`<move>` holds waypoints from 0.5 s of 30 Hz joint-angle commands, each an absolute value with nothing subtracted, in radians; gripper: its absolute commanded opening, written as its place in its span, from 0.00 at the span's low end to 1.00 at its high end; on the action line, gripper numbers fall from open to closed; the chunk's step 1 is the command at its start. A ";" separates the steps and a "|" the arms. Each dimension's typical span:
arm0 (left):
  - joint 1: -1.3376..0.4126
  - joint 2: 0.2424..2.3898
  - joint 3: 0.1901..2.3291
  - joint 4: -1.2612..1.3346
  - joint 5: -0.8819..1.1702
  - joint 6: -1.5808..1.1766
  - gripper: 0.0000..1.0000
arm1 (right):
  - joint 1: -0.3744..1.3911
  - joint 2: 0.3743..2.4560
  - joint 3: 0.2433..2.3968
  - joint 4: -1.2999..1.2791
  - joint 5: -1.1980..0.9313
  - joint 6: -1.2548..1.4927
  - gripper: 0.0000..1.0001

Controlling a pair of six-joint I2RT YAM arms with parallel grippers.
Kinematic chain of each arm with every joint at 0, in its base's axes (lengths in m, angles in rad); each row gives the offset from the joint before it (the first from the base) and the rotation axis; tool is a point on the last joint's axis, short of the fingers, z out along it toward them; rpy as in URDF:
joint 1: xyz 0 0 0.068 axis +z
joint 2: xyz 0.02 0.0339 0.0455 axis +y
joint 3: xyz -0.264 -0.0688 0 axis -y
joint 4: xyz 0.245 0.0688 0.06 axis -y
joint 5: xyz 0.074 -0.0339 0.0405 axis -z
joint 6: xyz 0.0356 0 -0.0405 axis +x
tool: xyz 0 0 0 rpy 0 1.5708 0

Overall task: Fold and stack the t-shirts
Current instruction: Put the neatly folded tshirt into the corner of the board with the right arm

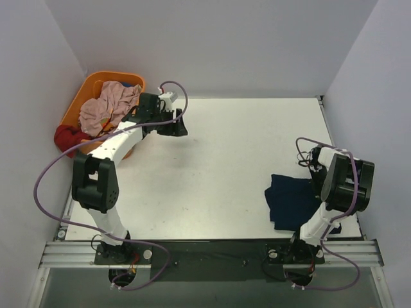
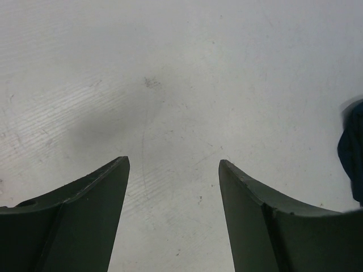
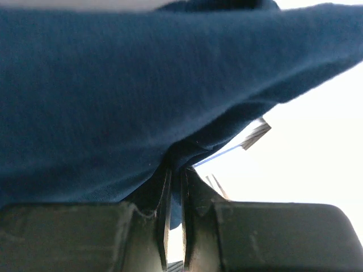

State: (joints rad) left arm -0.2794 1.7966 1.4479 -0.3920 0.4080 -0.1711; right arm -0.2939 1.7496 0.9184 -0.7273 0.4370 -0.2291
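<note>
Top external view: a navy t-shirt (image 1: 292, 202) is seen lying mostly flat, partly folded, on the surface (image 1: 225, 154), at the near right, close to the right arm. A pink t-shirt (image 1: 106, 106) is heaped in the orange basket (image 1: 77, 96) at the far left corner. A red t-shirt (image 1: 67, 136) is draped over the basket's near rim.

The left hand (image 1: 174, 122) is held above bare surface just beside the basket. In the left wrist view its fingers (image 2: 91, 192) are spread wide with nothing between them. The right hand (image 3: 177, 175) is pressed together, and in the right wrist view a fold of the navy cloth is seen pinched between its fingers.

The task is judged to be at an early stage. Only the navy shirt is out on the surface, and its fold looks untidy and unfinished. No stack is begun, and the pink and red shirts are not yet taken out, folded or stacked.

No brand, label or writing can be read on the shirts, the basket or the arms.
</note>
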 commanded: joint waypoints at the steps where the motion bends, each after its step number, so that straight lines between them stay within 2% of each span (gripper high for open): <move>1: -0.258 1.778 1.459 -0.370 0.416 -0.160 0.75 | -0.307 1.781 0.940 -0.669 0.629 -0.310 0.00; 8: -0.219 1.809 1.477 -0.396 0.407 -0.140 0.75 | -0.449 1.802 0.960 -0.641 0.620 -0.304 0.00; 15: -0.204 1.815 1.470 -0.397 0.416 -0.133 0.75 | -0.459 1.850 0.996 -0.629 0.635 -0.324 0.00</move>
